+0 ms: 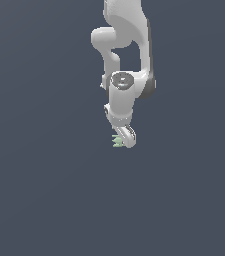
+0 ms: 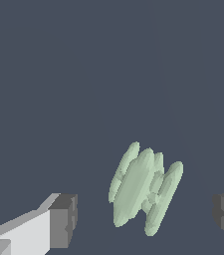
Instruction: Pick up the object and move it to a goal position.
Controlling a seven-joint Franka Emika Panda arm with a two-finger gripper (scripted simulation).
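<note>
**Reaching down over a small green object**

Hanging from the top of the exterior view, a white robot arm bends down against a plain dark blue-grey background. At the arm's lower end sits the gripper, roughly in the middle of the picture. A tiny pale green object with short spiky ridges shows at the gripper's tip, on the exterior view's left side of it, partly covered by the white fingers.

From the wrist view, the same object appears much larger: a cluster of long, rounded, pale green lobes lying side by side, tilted at a slant. It sits between the two dark grey fingertips, closer to the middle than to either one. The jaws are spread wide, with clear dark gaps between the object and each fingertip, so neither pad touches it. One finger shows its white body and grey pad; the other is cut off at the picture's edge.
</note>
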